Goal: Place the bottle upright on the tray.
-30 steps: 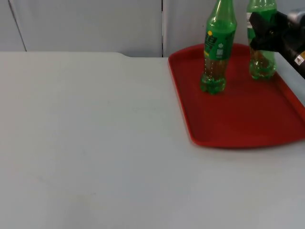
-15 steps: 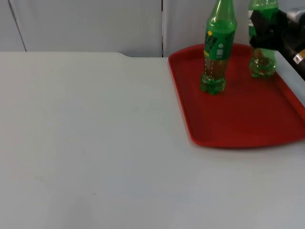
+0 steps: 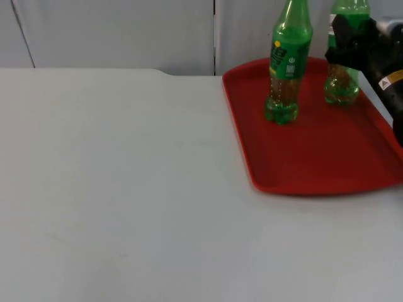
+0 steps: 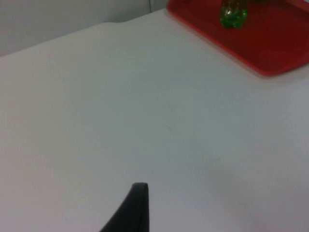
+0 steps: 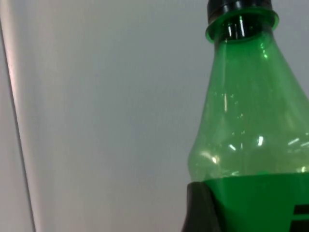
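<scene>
Right hand is clenching around the label band of the far-right bottle, holding it upright at the far right of the red tray. Against half a second ago, the bottle's base is sitting slightly further left on the tray, so I am carrying it inward from the right rim. The base is looking level with the tray floor, but I cannot tell whether it is touching or hovering just above.

In the right wrist view the bottle's green shoulder and black cap are standing straight up against the grey partition wall, one black finger pressing at the label. Good sign for upright.

A second green bottle is standing free, upright, nearer the tray's left edge, well apart from mine.

Left hand is waiting over the bare white worktop, away from the tray; I cannot tell its state.

Judgement: placement nearly done. Next is settling the base flat, then letting go without tipping it.
</scene>
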Action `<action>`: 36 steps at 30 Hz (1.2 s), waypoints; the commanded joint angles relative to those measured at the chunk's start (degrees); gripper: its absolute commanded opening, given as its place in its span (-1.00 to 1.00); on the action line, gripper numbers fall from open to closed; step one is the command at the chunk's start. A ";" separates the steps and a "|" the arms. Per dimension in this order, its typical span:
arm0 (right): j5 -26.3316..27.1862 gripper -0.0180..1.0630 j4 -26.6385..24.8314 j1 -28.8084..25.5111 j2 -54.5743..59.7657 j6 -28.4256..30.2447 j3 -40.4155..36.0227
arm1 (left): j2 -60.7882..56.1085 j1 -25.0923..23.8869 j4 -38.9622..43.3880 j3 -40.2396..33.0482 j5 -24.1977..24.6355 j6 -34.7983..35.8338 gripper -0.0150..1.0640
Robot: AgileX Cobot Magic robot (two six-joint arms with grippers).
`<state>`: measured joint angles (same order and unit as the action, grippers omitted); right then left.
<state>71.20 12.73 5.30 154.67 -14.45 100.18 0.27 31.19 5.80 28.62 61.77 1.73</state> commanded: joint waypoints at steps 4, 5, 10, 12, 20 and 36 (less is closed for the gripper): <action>-1.23 -0.96 2.11 -0.07 0.62 1.43 0.07 | -0.27 0.15 -0.61 -0.32 -0.23 0.10 0.97; -1.23 -0.94 2.11 -0.07 0.62 1.44 0.07 | -0.27 0.15 -0.61 -0.32 -0.23 0.10 0.97; -1.23 -0.54 2.11 -0.07 0.62 2.07 0.07 | -0.27 0.15 -0.61 -0.32 -0.23 0.10 0.97; -1.23 -0.23 2.86 -0.07 0.62 2.07 0.07 | -0.27 0.15 -0.61 -0.32 -0.23 0.10 0.97; -1.23 0.39 3.87 -0.07 0.62 1.84 0.07 | -0.27 0.15 -0.61 -0.32 -0.23 0.10 0.97; -1.23 0.53 4.60 -0.19 0.12 2.66 -2.70 | -0.27 0.15 -0.85 -0.32 -0.23 0.10 0.97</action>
<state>69.74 16.49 5.30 155.34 -12.90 99.22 0.27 31.19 5.57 28.62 61.77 1.73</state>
